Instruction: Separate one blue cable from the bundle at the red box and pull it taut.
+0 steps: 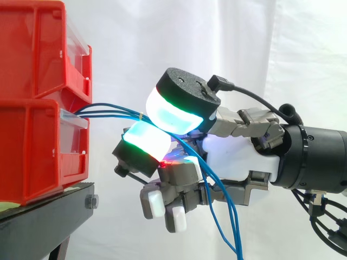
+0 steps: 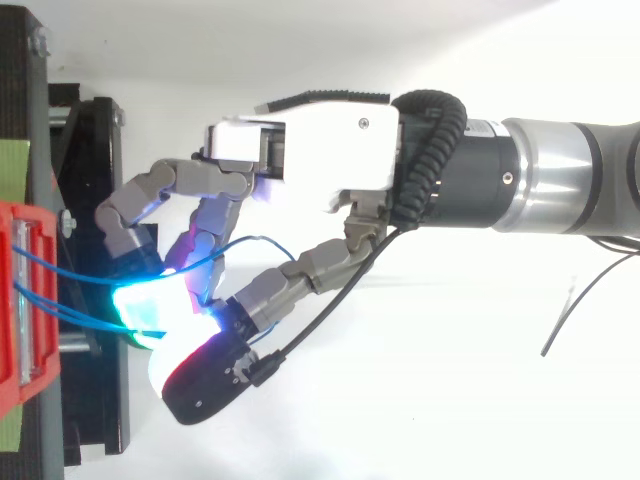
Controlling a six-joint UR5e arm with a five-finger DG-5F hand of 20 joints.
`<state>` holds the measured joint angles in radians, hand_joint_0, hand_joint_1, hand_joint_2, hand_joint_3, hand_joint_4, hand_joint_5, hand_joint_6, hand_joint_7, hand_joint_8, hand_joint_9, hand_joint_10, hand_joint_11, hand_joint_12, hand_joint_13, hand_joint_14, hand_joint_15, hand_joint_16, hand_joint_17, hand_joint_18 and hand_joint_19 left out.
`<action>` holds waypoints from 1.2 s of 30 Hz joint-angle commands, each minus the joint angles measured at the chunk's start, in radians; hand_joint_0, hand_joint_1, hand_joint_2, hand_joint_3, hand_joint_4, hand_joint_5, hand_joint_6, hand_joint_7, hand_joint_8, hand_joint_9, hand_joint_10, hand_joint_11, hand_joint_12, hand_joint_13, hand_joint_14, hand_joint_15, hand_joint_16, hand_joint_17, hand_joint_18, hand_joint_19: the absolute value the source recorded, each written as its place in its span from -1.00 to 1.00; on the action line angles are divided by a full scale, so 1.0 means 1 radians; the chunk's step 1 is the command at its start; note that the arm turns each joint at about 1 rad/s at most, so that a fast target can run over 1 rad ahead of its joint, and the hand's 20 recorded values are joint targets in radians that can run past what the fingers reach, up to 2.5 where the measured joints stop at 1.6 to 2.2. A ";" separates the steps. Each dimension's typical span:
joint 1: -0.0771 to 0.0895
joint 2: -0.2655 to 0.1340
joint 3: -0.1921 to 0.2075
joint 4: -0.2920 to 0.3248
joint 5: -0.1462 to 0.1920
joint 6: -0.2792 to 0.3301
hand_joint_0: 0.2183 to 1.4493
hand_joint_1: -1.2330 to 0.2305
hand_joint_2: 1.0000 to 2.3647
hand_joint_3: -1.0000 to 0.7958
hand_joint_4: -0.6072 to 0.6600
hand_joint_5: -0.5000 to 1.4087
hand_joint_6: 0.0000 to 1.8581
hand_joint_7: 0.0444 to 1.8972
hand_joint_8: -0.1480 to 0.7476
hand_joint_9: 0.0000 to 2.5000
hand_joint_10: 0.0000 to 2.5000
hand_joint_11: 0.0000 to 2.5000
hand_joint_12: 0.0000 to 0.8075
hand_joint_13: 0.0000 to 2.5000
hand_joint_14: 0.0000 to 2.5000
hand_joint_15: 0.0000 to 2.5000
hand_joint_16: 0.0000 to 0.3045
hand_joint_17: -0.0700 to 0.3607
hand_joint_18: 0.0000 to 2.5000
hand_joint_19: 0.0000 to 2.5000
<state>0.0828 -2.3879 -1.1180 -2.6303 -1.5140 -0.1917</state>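
Side view: the hand [image 1: 238, 157], fingers curled, pinches the blue cables [image 1: 111, 112] between glowing pads [image 1: 145, 140] just right of the lower red bin [image 1: 32, 151], slack hanging below.

Here's the hand [image 2: 318, 150]: a white palm shell with one small screw in it. Grey metal-linked fingers [image 2: 300, 272] run out from that palm. At their far ends from the palm, thick pads [image 1: 145, 140] glow cyan-white edged in green, one streaked red, each capped in matte black. Behind the palm comes a black collar, then the arm [image 2: 570, 175], brushed silver.
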 commanded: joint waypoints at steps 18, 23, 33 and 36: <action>0.000 0.001 0.006 -0.013 0.000 0.000 -0.26 -0.63 -1.00 -0.44 0.13 -0.61 -0.02 0.54 0.06 -0.04 -0.98 -0.15 -0.11 -0.22 -0.98 -0.49 -0.71 -0.21 -0.22 -0.51; 0.002 0.001 0.006 -0.013 0.000 0.000 -0.35 -0.46 -1.00 -0.44 0.16 -0.60 -0.03 0.51 0.08 0.00 -0.98 -0.17 -0.09 -0.20 -0.98 -0.48 -0.70 -0.20 -0.21 -0.47; 0.002 0.000 0.009 -0.014 0.005 0.000 -0.50 -0.08 -1.00 -0.44 0.18 -0.58 -0.04 0.44 0.13 0.06 -0.98 -0.19 -0.04 -0.15 -0.98 -0.47 -0.68 -0.16 -0.16 -0.44; 0.003 0.000 0.009 -0.014 0.005 0.000 -0.58 -0.01 -1.00 -0.44 0.19 -0.58 -0.05 0.44 0.17 0.08 -0.98 -0.20 0.02 -0.12 -0.98 -0.47 -0.64 -0.11 -0.13 -0.44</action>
<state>0.0845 -2.3880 -1.1093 -2.6441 -1.5095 -0.1917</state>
